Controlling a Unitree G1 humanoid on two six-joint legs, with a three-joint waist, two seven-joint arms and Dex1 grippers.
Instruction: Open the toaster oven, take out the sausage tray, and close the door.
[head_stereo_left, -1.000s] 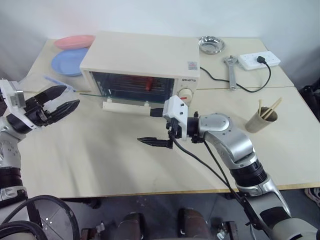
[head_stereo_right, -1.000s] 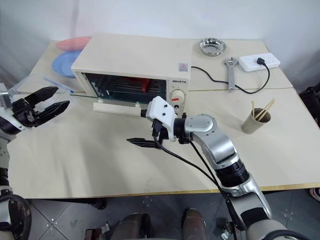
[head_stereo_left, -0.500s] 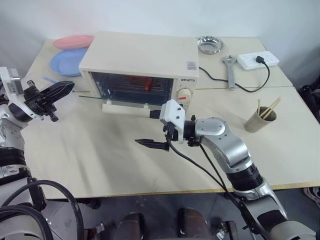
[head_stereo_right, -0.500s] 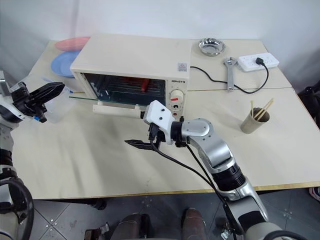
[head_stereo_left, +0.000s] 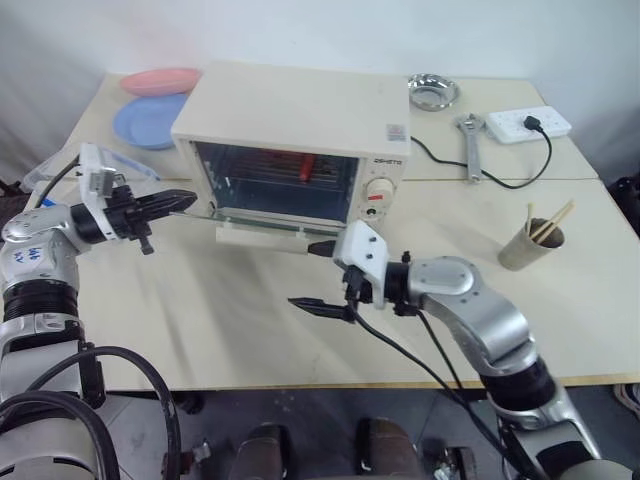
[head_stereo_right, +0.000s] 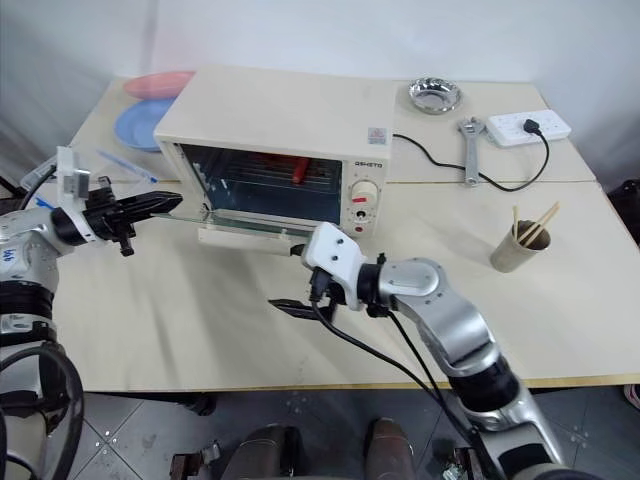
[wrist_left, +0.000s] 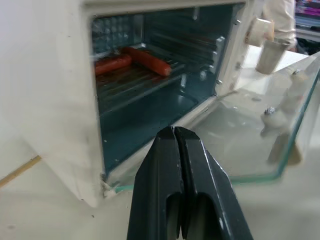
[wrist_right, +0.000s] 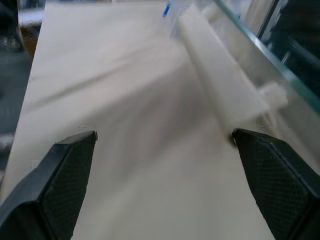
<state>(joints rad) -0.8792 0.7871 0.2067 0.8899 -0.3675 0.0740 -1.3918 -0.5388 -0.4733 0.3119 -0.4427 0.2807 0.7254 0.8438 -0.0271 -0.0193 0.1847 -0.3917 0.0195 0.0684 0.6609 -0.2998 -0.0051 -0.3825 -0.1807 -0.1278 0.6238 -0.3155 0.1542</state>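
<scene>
The cream-white toaster oven (head_stereo_left: 300, 120) stands at the back of the table. Its glass door (head_stereo_left: 268, 214) is folded only partly down, with the bar handle (head_stereo_left: 265, 237) at its front edge. Inside, two red sausages (wrist_left: 131, 59) lie on the sausage tray (wrist_left: 137, 80) on the rack. My left gripper (head_stereo_left: 187, 200) is shut on nothing and points at the oven's lower left corner, beside the door's left edge. My right gripper (head_stereo_left: 314, 278) stands wide open in front of the handle's right end, nothing between its fingers (wrist_right: 70, 170).
A pink plate (head_stereo_left: 165, 80) and a blue plate (head_stereo_left: 148, 118) lie left of the oven. At the back right are a steel bowl (head_stereo_left: 433, 92), a wrench (head_stereo_left: 472, 145) and a power strip (head_stereo_left: 540, 125). A cup with chopsticks (head_stereo_left: 525, 245) stands at the right.
My left gripper has shut and moved right, up to the door's left edge. The right gripper has sunk a little, still open. The door has come further down.
</scene>
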